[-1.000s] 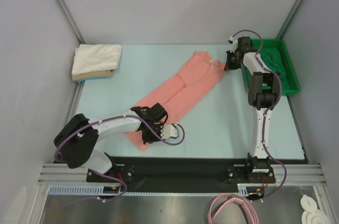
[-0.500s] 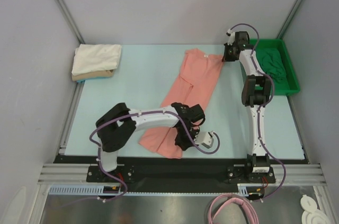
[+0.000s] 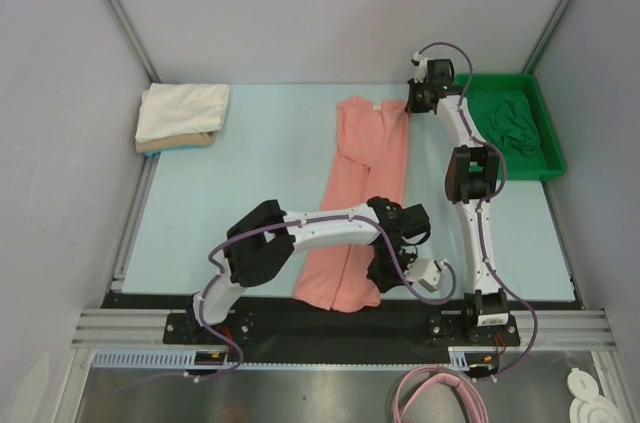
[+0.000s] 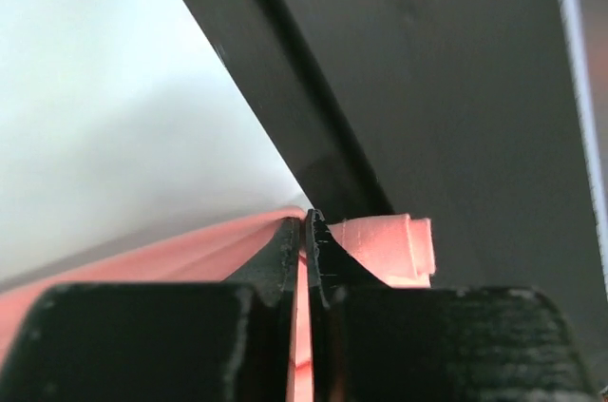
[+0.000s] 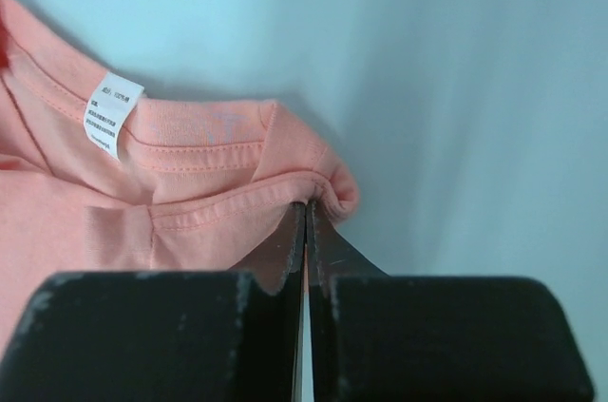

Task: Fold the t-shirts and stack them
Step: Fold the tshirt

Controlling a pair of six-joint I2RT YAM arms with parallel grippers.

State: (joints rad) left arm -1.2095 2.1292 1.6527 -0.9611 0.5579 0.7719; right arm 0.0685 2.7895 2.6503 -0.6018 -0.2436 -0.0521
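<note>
A salmon-pink t-shirt (image 3: 365, 168) lies folded lengthwise into a long strip, running from the far middle of the table to its near edge. My right gripper (image 3: 409, 107) is shut on the shirt's far right corner beside the collar; in the right wrist view the fingertips (image 5: 306, 208) pinch the pink shoulder edge near the white neck label (image 5: 112, 114). My left gripper (image 3: 380, 281) is shut on the near hem; in its wrist view the gripper (image 4: 306, 221) clamps pink cloth (image 4: 389, 242) over the black front rail.
A folded white t-shirt (image 3: 182, 109) rests on a tan one (image 3: 172, 144) at the far left corner. A bright green tray (image 3: 556, 148) at the far right holds a crumpled dark green t-shirt (image 3: 515, 123). Grey walls enclose the table.
The left arm swung right along the near edge with the hem, and the right gripper moved left with the collar corner. The shirt turned from a diagonal to nearly straight.
</note>
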